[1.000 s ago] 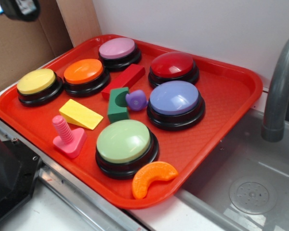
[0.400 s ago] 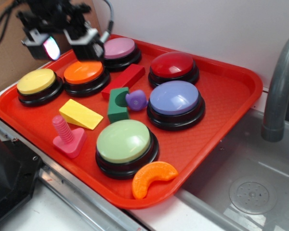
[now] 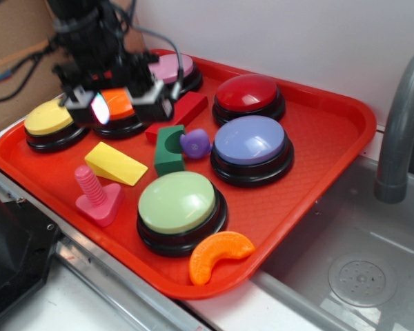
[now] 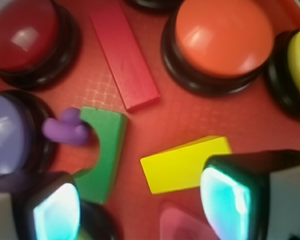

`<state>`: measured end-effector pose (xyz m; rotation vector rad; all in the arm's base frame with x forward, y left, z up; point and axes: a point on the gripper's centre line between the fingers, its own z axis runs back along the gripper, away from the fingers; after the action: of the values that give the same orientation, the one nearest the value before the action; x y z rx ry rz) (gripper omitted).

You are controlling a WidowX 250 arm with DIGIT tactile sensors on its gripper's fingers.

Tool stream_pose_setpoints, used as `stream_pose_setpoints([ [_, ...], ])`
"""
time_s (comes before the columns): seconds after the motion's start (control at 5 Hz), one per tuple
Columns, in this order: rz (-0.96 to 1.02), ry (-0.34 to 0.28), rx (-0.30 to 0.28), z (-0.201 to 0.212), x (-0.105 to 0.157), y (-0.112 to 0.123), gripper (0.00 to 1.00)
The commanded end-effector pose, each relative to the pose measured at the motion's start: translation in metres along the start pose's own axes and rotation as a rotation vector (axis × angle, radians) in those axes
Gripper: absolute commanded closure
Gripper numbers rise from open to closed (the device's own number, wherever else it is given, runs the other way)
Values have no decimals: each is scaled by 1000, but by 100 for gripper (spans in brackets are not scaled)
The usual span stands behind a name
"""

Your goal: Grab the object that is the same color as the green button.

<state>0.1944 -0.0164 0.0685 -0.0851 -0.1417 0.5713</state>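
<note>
Exterior view has us in the approach step: the gripper (image 3: pixel 122 105) hangs above the orange button (image 3: pixel 119 105) at the back left of the red tray (image 3: pixel 331 131), fingers spread wide with nothing between them. We haven't reached the target yet.

The target is the dark green notched block (image 3: pixel 169 149), lying flat on the tray between the yellow wedge (image 3: pixel 115 163) and the lavender-blue button (image 3: pixel 250 141), with the little purple duck-like piece (image 3: pixel 195 143) tucked against its notch. The red bar (image 3: pixel 178 114) sits just behind it. The pale green button (image 3: pixel 177 203) we're matching colour to is right in front of it.

From the wrist view, the green block (image 4: pixel 104 152) shows lower left, between the two glowing finger pads (image 4: pixel 55 212) but much closer to the left one, while the yellow wedge (image 4: pixel 185 162) sits nearer centre. So we reckon the next move calls for shifting toward the block, lining the jaws across its narrow sides, then dropping down. The purple piece (image 4: pixel 67 129) is touching it, so we might nudge that.

No brands, labels or readable writing anywhere that we can see.
</note>
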Motion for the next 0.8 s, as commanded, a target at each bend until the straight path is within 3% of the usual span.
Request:
stream_pose_setpoints([
  [0.0, 28, -80, -24, -22, 13, -5, 0],
  [0.4, 28, -75, -37, -38, 18, -9, 0],
  [0.6, 59, -44, -52, -42, 22, -7, 0],
])
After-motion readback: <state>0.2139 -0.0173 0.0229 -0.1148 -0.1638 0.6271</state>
